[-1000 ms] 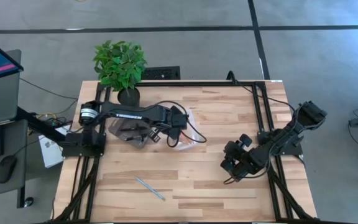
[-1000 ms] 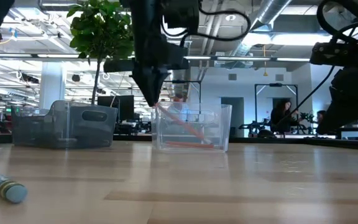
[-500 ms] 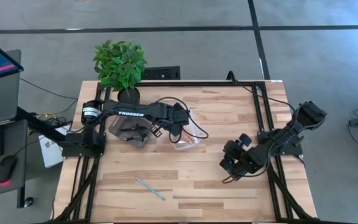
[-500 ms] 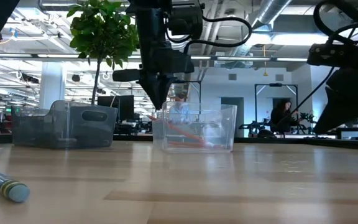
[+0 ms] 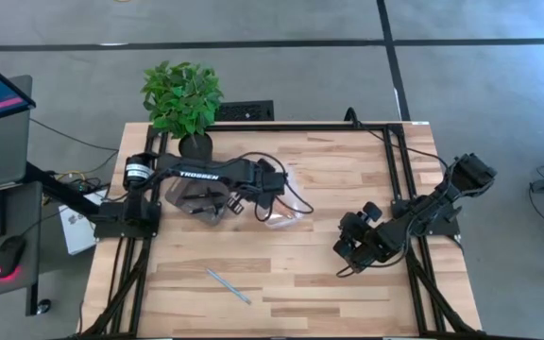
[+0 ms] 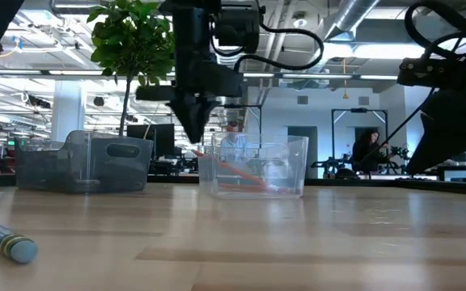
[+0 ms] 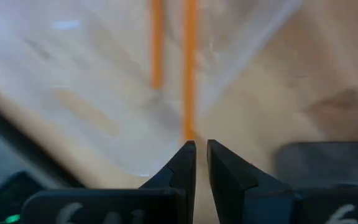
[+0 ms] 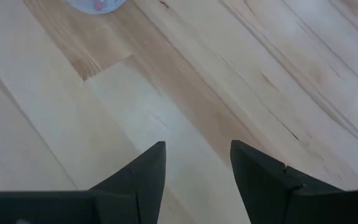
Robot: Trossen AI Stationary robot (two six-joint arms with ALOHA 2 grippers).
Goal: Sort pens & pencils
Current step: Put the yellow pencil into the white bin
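My left gripper (image 5: 256,194) hangs shut at rim height by the left end of the clear tray (image 6: 253,166). Two orange pencils (image 7: 189,68) lie in that tray, and the end of one shows just beyond the fingertips. In the low view one orange pencil (image 6: 245,174) slants down across the tray's inside. The light blue pencil (image 5: 228,285) lies flat on the table near the near edge, also in the low view (image 6: 2,240). My left arm partly covers the grey tray (image 5: 195,200); I see no black pens. My right gripper (image 5: 350,255) hovers open over bare wood on the right.
A potted plant (image 5: 182,99) stands at the far left corner, just behind the grey tray. Black frame rails (image 5: 399,161) run along the table's left and right sides. Bare wood spreads between the trays and the near edge. People (image 6: 370,149) show far off in the room.
My left gripper has barely moved and is still by the clear tray's left end. The orange pencil that leaned up to the fingertips a second ago has dropped at its raised end and now lies lower in the tray.
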